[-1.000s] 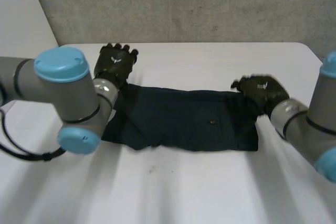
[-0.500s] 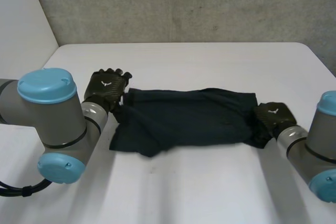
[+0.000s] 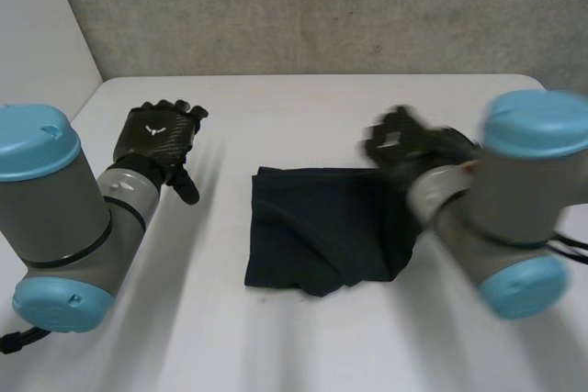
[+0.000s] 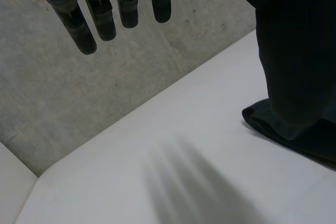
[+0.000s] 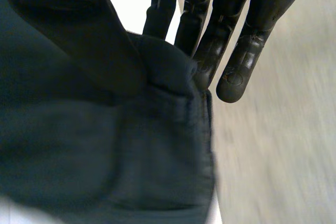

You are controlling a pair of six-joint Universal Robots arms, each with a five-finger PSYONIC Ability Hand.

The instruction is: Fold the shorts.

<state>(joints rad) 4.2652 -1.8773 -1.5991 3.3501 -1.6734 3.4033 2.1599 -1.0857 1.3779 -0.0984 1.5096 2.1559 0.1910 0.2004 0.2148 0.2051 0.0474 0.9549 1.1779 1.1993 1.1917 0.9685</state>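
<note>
Dark navy shorts lie bunched in the middle of the white table, their right part raised and drawn over toward the left. My right hand is at that raised far-right edge; in the right wrist view its thumb and fingers pinch a fold of the shorts. My left hand hovers left of the cloth, apart from it. In the left wrist view its fingers are straight and hold nothing, and the shorts lie on the table beyond the thumb.
A grey concrete wall stands behind the table's far edge. Bare white table stretches left of the shorts under my left hand and along the front. My right arm's elbow looms over the table's right side.
My right hand has shut on the shorts' right end and carried it up and to the left, halving the cloth's spread. My left hand has drawn away to the left, off the shorts.
</note>
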